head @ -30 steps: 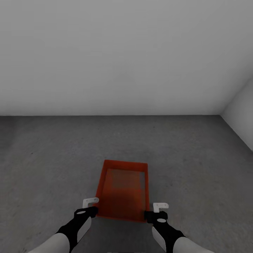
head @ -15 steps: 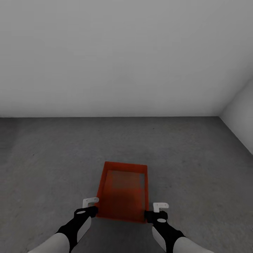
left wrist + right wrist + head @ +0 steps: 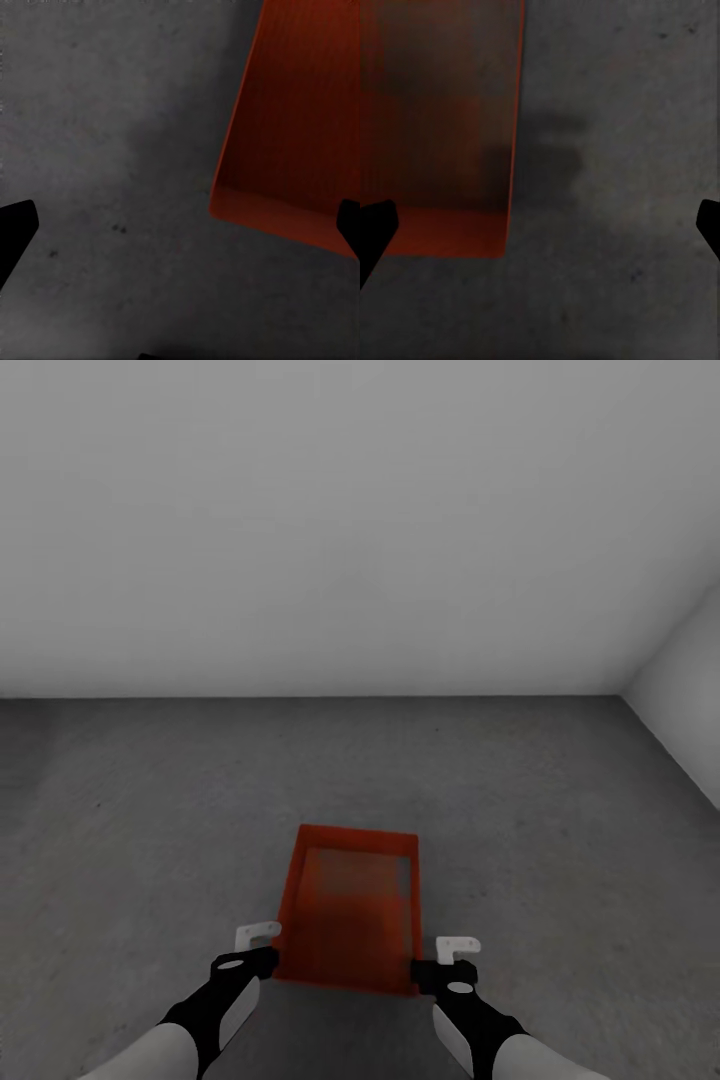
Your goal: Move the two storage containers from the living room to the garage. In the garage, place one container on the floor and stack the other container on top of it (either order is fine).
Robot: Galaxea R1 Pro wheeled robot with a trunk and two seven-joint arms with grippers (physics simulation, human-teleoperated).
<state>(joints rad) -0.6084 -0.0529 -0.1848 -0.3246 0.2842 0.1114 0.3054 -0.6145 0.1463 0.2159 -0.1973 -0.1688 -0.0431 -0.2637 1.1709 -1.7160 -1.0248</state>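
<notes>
One red-orange storage container (image 3: 350,920) is in front of me over the dark concrete garage floor (image 3: 560,810), its open top facing up. My left gripper (image 3: 262,948) is at its near left corner and my right gripper (image 3: 452,958) at its near right corner. Both are open, their fingers spread wide. In the left wrist view the container (image 3: 300,135) fills one side, with one fingertip (image 3: 349,225) against its lower edge. In the right wrist view the container (image 3: 435,135) lies beside the gripper, and a soft shadow falls on the floor next to it. I cannot tell whether the container rests on the floor.
A white wall (image 3: 360,510) runs across ahead, and a second white wall (image 3: 690,690) meets it at the right corner. Bare concrete stretches to the left, to the right and beyond the container.
The whole picture has shifted slightly downward, so the camera moved. The container's far rim sits a little lower in the picture. Both grippers hold the same places at its near corners.
</notes>
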